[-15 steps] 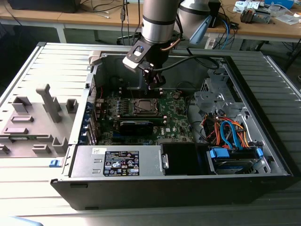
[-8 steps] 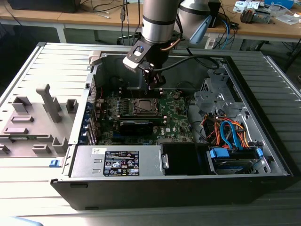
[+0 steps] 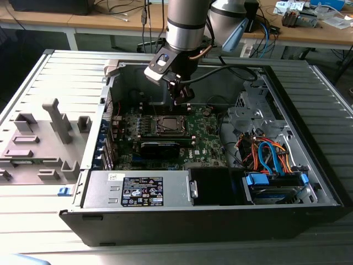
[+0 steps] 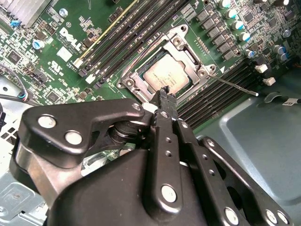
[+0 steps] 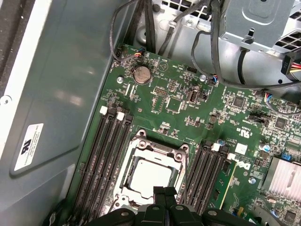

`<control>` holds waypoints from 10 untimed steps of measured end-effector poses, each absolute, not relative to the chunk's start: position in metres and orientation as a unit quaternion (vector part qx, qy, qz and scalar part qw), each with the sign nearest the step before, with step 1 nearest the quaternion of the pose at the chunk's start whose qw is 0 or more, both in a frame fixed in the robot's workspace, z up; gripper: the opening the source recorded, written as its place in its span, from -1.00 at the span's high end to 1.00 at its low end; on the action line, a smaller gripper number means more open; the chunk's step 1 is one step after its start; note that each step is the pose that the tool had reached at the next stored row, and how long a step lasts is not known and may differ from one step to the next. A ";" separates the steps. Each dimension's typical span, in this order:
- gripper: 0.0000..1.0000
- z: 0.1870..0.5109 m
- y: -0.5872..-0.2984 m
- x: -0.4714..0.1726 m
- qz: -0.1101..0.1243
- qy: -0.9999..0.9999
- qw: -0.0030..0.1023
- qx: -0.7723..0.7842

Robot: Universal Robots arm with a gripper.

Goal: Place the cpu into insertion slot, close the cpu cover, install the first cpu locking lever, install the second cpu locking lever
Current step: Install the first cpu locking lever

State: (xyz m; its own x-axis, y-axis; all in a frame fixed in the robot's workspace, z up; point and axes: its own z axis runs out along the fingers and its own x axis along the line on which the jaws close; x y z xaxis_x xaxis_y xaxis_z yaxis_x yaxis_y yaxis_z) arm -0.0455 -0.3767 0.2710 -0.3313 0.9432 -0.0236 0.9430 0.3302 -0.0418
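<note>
Exterior view: the computer case (image 3: pixel 209 223) lies open with the motherboard (image 3: pixel 207 135), power supply (image 3: pixel 138 190) and cables (image 3: pixel 265 154) inside. In both wrist views the cpu (image 5: pixel 150 176) sits in the insertion slot (image 3: pixel 169 125), with the cpu cover (image 5: pixel 157 149) down around it. The gripper (image 5: pixel 163 191) is pinched closed on nothing, tips at the socket's edge. A thin lever (image 4: pixel 235 85) sticks out beside it.

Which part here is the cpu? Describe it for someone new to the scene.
Inside the open computer case, find the green motherboard. Between its long black memory slots sits the silver-framed insertion slot. The cpu is the plain pale metal square in its window, unlike the ribbed heatsink nearby.
</note>
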 end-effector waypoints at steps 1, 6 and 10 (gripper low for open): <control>0.79 0.271 -0.377 -0.046 0.024 -0.816 0.002 -0.578; 0.79 0.271 -0.377 -0.046 0.024 -0.817 0.002 -0.577; 0.79 0.271 -0.377 -0.046 0.024 -0.817 0.002 -0.575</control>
